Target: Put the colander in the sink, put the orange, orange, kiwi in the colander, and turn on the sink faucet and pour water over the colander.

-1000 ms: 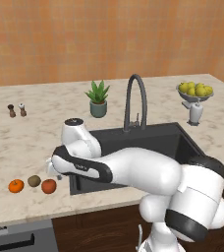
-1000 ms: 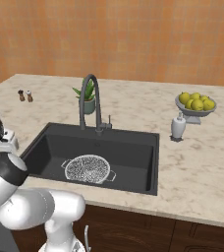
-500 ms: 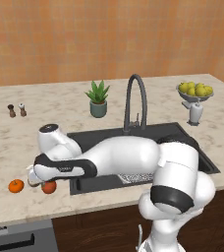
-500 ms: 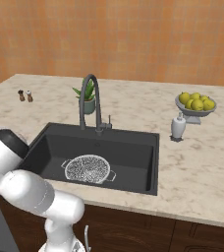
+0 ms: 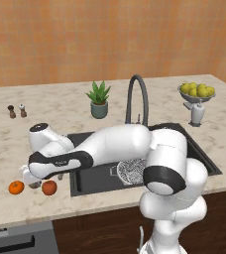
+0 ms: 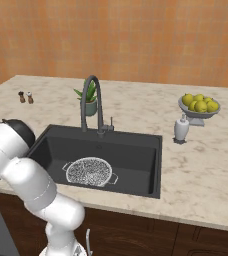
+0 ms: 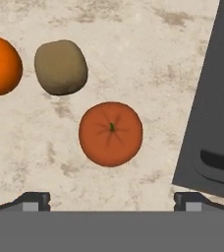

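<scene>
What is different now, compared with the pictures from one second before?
The arm swung further left and lowered; the gripper now hangs open over the fruit, nearest the darker orange. Nothing was grasped. The colander, sink and all fruit stayed put.

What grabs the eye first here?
The white arm stretched low across the counter to the fruit left of the sink, its tool open above the darker orange, with the kiwi and brighter orange beside it. The colander already sits empty in the dark basin.
</scene>
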You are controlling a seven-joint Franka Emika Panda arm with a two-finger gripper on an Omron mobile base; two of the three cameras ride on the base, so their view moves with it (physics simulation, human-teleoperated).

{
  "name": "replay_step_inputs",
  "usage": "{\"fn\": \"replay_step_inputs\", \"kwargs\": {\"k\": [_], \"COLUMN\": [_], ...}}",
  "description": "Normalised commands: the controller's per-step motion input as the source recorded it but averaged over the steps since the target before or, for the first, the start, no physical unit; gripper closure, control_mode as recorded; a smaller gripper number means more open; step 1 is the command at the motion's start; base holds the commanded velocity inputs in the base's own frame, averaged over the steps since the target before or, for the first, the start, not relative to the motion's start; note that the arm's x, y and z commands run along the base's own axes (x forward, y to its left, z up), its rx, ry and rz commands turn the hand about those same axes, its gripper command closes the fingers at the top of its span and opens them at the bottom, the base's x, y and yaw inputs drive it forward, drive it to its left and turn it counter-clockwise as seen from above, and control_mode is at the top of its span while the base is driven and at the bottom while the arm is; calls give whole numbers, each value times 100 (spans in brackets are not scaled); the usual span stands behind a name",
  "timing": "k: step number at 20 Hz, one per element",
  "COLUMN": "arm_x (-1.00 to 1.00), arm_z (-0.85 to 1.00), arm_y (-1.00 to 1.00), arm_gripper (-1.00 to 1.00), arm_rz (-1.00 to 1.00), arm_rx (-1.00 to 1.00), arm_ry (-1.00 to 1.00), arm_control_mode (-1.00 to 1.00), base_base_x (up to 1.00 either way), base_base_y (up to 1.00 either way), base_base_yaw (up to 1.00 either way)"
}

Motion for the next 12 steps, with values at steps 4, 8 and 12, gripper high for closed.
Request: {"fn": "replay_step_inputs", "kwargs": {"k": [4, 8, 12], "arm_x": [6, 20, 27], "arm_z": [-29, -29, -19], "arm_y": [0, 0, 0], "arm_gripper": [-100, -100, -100], "arm_rz": [0, 0, 0], "arm_rx": [0, 0, 0], "arm_ry": [0, 0, 0], "arm_control_mode": [-100, -100, -100], "base_base_x": [0, 0, 0], "base_base_y": [0, 0, 0], "base_base_yaw": [0, 0, 0]}}
